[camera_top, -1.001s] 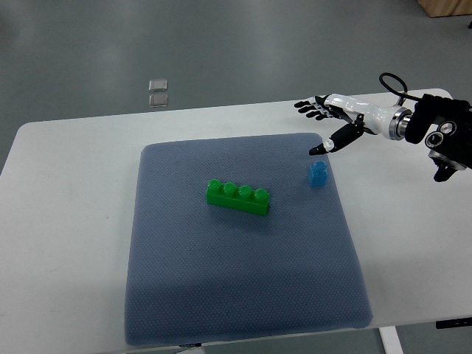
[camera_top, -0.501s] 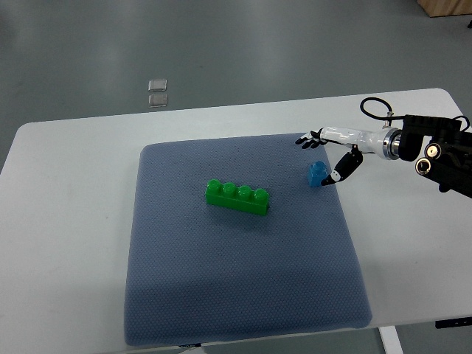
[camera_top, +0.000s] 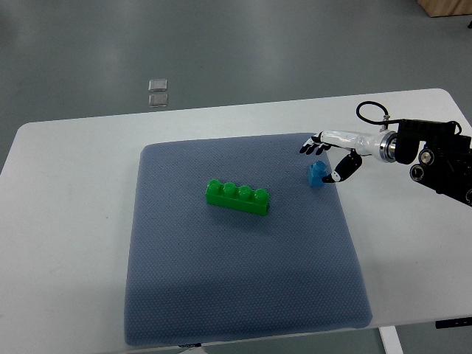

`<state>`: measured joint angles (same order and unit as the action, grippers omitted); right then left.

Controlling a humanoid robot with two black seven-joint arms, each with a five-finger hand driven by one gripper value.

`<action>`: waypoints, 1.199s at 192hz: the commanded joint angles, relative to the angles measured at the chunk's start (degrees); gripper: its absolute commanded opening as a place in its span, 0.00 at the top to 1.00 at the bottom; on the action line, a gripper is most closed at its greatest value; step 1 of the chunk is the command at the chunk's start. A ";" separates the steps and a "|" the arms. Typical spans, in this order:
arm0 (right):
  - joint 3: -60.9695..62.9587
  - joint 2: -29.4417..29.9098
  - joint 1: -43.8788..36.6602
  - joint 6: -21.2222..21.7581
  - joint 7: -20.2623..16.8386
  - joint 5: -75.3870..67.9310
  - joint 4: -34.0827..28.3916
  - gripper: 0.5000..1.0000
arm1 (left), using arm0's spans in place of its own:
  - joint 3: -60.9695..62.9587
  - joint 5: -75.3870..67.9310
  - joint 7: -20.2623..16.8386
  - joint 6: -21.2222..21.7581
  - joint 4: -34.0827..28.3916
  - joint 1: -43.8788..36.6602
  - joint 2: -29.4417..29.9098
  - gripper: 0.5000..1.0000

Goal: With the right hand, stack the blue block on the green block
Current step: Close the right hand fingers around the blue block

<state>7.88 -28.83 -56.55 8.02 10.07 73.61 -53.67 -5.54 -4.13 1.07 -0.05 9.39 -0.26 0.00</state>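
Blue block (camera_top: 317, 175) sits on mat (camera_top: 243, 295), well right of green block (camera_top: 237, 197); not lifted. Right hand (camera_top: 330, 157) brackets it, fingers spread, thumb beside it, no grip. Pickup and stacking remain.

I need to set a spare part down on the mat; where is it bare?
The grey-blue mat is bare between the green four-stud brick and its near edge. It is crowded at the far-right corner: small blue block, right hand.
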 commanded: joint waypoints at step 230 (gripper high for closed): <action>-2.25 0.97 0.04 -2.31 -0.14 1.63 1.38 0.54 | 0.00 0.00 -0.01 -0.04 0.01 0.00 0.00 0.00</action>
<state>5.96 -27.86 -56.43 6.15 9.93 75.20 -52.33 -5.54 -4.13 1.07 -0.05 9.39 -0.26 0.00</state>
